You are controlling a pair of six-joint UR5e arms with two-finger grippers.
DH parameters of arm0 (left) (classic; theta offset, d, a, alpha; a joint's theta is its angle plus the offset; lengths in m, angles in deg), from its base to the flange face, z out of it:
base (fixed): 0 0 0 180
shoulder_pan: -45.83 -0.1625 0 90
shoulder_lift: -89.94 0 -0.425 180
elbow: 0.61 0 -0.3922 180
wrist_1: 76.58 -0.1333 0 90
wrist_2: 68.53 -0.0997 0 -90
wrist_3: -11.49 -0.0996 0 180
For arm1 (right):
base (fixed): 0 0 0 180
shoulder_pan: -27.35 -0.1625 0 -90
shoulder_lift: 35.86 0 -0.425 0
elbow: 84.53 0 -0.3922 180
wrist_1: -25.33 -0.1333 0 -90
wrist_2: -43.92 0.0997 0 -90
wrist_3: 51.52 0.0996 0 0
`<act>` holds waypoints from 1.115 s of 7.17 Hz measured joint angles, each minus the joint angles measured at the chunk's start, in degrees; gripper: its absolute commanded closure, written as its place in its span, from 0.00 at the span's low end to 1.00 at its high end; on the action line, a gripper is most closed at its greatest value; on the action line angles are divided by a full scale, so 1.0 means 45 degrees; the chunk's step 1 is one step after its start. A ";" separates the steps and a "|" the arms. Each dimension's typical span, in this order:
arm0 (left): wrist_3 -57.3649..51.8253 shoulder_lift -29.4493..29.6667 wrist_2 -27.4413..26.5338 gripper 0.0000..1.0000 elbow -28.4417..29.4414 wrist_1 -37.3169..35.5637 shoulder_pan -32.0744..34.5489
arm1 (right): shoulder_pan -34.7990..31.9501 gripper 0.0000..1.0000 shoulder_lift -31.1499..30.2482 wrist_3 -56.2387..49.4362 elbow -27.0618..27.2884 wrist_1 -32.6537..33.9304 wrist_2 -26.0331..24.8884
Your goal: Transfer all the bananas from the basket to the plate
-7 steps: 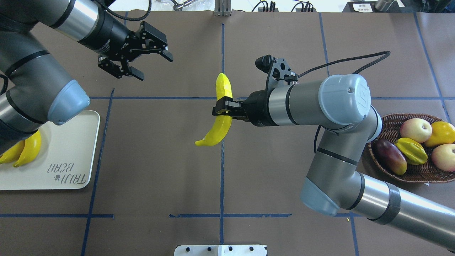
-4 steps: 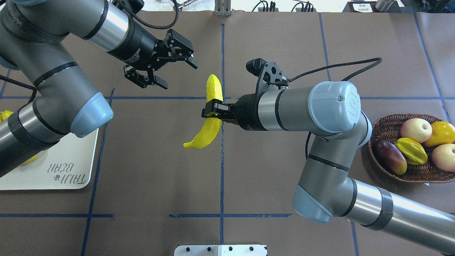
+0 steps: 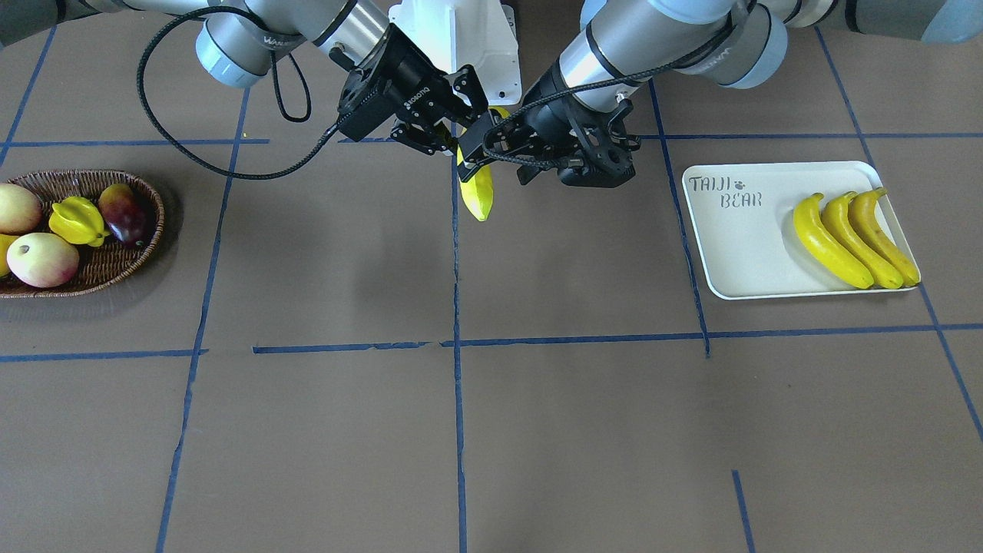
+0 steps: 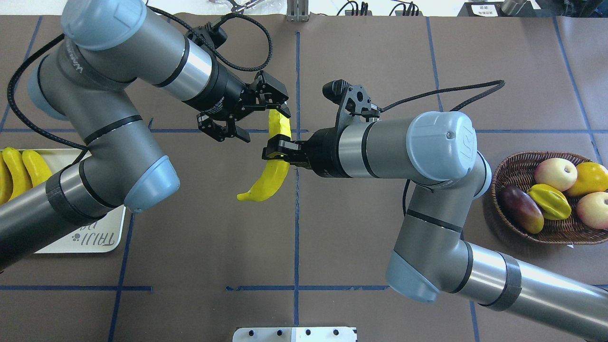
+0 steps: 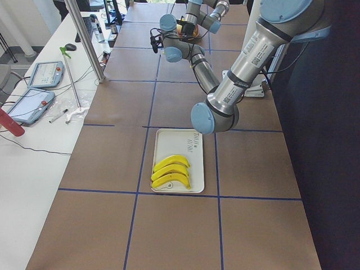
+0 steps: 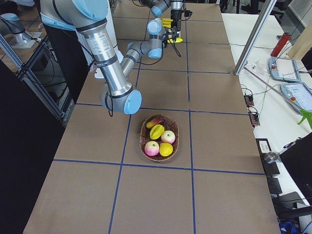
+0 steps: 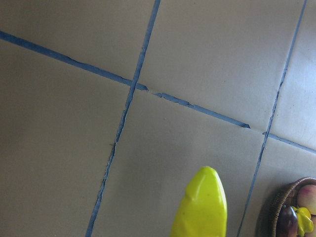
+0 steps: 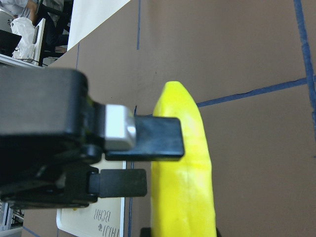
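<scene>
My right tool (image 4: 276,149) pinches the banana (image 4: 266,183) mid-length, its long axis pointing at the table's (image 4: 380,47) far edge, my left tool (image 4: 264,125) spread at the far tip.

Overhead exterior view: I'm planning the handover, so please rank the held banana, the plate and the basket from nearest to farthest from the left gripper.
Measured from the left gripper:
1. The held banana, mid-table, its upper end at the open fingers, clamped by the right gripper.
2. The plate, at the view's left edge.
3. The basket, at the far right edge.
</scene>
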 measured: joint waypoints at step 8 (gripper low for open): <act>0.0015 0.0218 -0.0130 0.97 0.0438 0.0527 -0.0152 | 0.0086 0.85 0.0003 0.0000 0.0021 -0.0001 -0.0018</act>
